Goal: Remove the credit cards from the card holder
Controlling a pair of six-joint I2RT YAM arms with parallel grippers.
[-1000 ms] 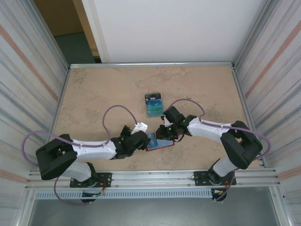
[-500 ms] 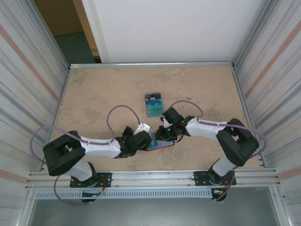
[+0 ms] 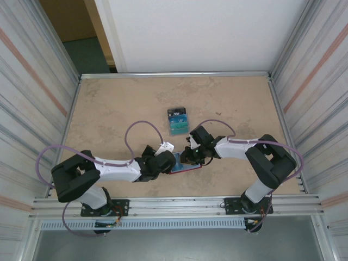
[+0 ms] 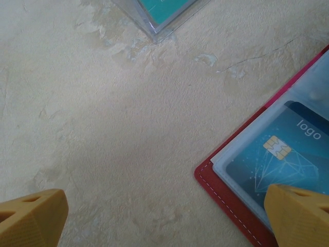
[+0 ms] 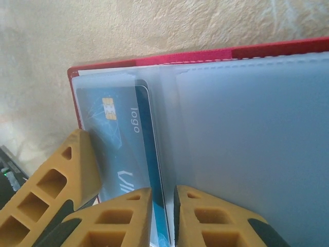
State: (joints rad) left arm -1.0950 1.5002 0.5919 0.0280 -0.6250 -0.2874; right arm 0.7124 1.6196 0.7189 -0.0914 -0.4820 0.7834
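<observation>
The red card holder (image 3: 193, 167) lies open on the table between both arms, its pale clear sleeves (image 5: 247, 128) facing up. A blue credit card (image 5: 121, 139) with a chip sits in the left sleeve. My right gripper (image 5: 163, 216) (image 3: 188, 158) is closing on that card's right edge, its pads either side of it. My left gripper (image 4: 167, 221) (image 3: 173, 161) is wide open over the holder's corner (image 4: 231, 200). Its right fingertip (image 4: 300, 216) rests on the sleeve above the card (image 4: 288, 154), and its left fingertip (image 4: 31, 218) is above bare table.
A pile of blue and teal cards (image 3: 177, 120) lies on the table just beyond the holder; its corner (image 4: 164, 10) shows in the left wrist view. Metal rails frame the table, and ribbed walls stand close on both sides.
The right gripper's fingers have narrowed onto the card's edge. The left arm has shifted slightly right, its finger now on the holder's sleeve.
</observation>
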